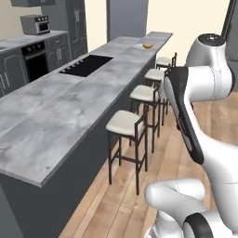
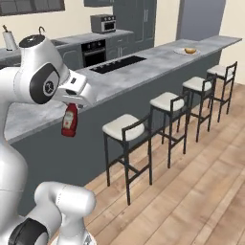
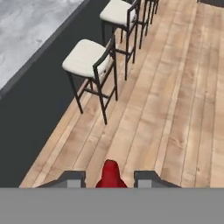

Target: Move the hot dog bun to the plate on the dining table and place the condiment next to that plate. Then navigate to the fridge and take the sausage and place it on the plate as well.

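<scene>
— Nearest the lens, what is that red thing?
— Red cap and shoulder of the condiment [image 3: 110, 174], sitting between the two dark fingertips of the gripper [image 3: 109, 178]. From the right base camera the bottle [image 2: 70, 120] hangs upright below the hand, so the claw is pinching it.
— What is under it?
— Wooden floor [image 3: 175, 109], with a white-seated stool [image 3: 89, 57] beside the dark base of the dining table [image 1: 69, 102].
— And farther out?
— More stools line that side of the island. Its grey marble top carries a black inset cooktop [image 1: 86, 64].
— Where are the other task things?
— At the island's far end the plate [image 2: 183, 51] rests on the marble with the hot dog bun [image 2: 190, 50] lying on it, well apart from the held bottle.
</scene>
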{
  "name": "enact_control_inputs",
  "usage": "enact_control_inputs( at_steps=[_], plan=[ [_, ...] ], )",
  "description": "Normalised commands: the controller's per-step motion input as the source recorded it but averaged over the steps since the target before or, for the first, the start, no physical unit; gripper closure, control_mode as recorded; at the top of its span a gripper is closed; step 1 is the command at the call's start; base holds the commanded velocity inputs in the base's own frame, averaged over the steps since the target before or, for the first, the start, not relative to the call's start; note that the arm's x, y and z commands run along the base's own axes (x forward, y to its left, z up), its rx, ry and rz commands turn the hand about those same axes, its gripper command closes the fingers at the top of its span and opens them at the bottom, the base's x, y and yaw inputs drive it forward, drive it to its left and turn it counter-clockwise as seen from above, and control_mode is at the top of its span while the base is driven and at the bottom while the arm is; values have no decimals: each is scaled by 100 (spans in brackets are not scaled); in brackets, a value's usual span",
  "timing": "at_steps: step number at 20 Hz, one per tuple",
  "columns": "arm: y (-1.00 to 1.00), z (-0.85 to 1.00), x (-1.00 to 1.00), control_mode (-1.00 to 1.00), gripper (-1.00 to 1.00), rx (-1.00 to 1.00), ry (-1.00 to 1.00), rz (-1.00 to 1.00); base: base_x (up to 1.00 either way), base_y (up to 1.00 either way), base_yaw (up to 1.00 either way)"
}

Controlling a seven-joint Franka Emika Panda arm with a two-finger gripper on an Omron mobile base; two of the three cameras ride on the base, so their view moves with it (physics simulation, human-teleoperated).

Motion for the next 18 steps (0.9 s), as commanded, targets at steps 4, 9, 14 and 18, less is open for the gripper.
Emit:
enact_control_inputs(
  at_steps=[4,9,14,18],
  plan=[
    [0,0,0,100,100,0,0,0,75,-100,24],
    [0,0,0,100,100,0,0,0,95,-100,21],
    [0,0,0,100,100,0,0,0,100,-100,21],
    [0,0,0,100,100,0,0,0,100,-100,23]
  ],
)
